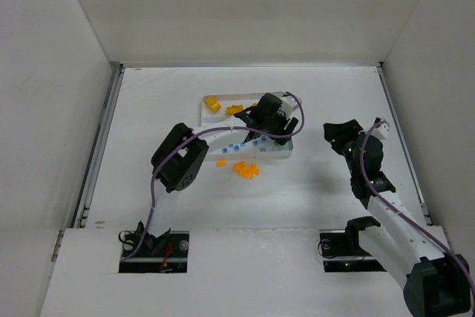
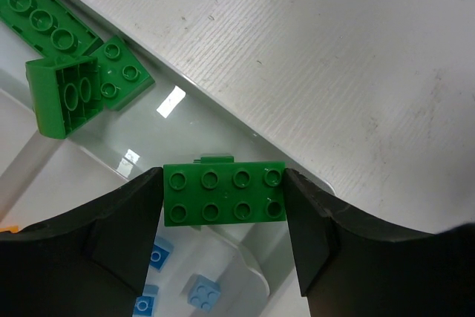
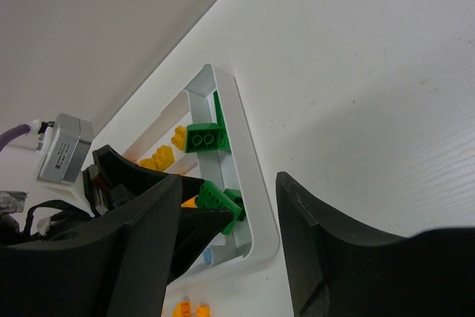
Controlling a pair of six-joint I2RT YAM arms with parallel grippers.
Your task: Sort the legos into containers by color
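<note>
Counts:
- Green, left wrist view: 5, one mostly hidden behind the held brick. One eight-stud green brick is pinched in the left pincer, studs toward the camera, a finger on each short end. 3 loose green bricks lie in the tray at its 10 o'clock, two with their undersides showing.
- Pale blue bricks: 3, at the held brick's 6–7 o'clock, in a neighbouring section.
- Yellow bricks: at the tray's 11 o'clock corner in the top view, count unclear.
- Orange bricks: on the tabletop at the tray's 6 o'clock. Tight cluster plus 1 stray, cluster count unclear.
- Tray: 1.

Pose:
- Left arm: elbow raised at the tray's 7 o'clock, forearm reaching across, wrist over the tray's 3 o'clock end. The held brick hangs above the tray by its outer wall.
- Right arm: stretched from its base toward 11 o'clock. Right pincer is spread with nothing between the fingers, off the tray's 3 o'clock side and not touching it.
</note>
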